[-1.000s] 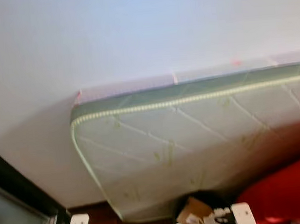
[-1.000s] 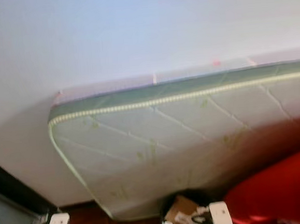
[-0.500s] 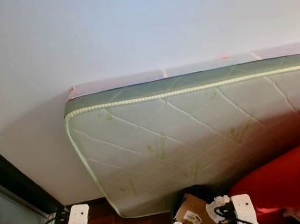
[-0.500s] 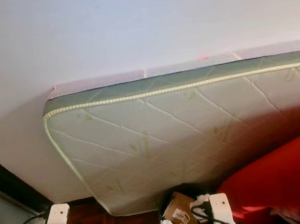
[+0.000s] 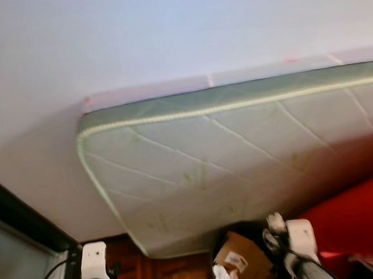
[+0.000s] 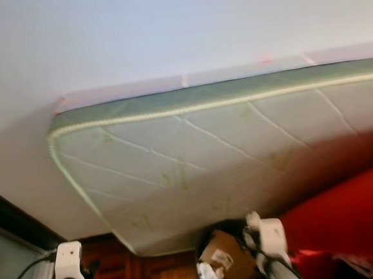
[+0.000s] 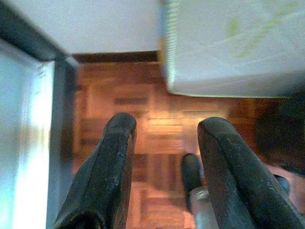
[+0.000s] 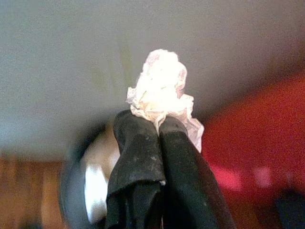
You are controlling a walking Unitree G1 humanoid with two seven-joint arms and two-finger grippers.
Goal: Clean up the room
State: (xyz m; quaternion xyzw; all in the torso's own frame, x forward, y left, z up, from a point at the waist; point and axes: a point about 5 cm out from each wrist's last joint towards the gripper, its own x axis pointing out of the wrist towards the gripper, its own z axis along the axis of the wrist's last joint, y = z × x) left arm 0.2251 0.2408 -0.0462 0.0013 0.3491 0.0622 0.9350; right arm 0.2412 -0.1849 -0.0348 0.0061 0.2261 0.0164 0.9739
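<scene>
My right gripper (image 8: pixel 159 125) is shut on a crumpled white tissue (image 8: pixel 162 93), which sticks out past the fingertips. In the eye views the right wrist (image 5: pixel 299 237) is raised at the lower right, beside a dark bin (image 5: pixel 238 268) that holds a cardboard box (image 5: pixel 242 259) and white scraps. My left gripper (image 7: pixel 164 131) is open with nothing between its fingers, hanging over the wooden parquet floor (image 7: pixel 143 105). The left wrist (image 5: pixel 92 260) shows at the lower left.
A quilted white and green mattress (image 5: pixel 227 162) leans against the white wall (image 5: pixel 165 31). A red piece of furniture (image 5: pixel 360 216) stands at the right. A dark-framed glass door (image 5: pixel 15 256) is at the left.
The right wrist has risen and moved a little nearer the bin. The camera has shifted slightly; more of the floor and the bin shows.
</scene>
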